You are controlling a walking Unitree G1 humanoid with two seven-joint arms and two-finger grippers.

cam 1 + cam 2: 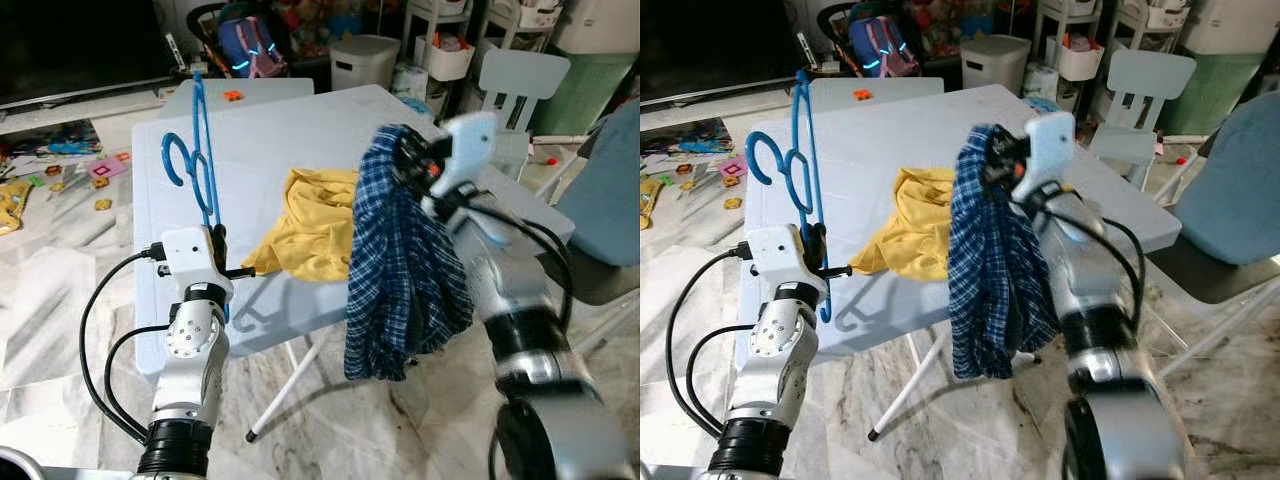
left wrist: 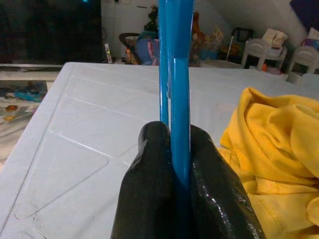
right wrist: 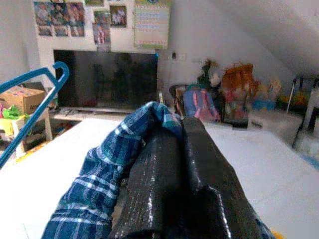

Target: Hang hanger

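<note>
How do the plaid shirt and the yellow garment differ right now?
The plaid shirt is dark blue checked; the yellow garment is plain. The shirt hangs in the air from the right gripper, shut on it; the yellow garment lies crumpled on the white table, unheld. Both are cloth.

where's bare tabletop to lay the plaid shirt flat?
Bare patches on the table: the far half, between the yellow cloth and the far edge, and the left strip behind the hanger held by the left gripper. Crowded: the near right, where the cloth lies and the shirt hangs from the right gripper.
</note>
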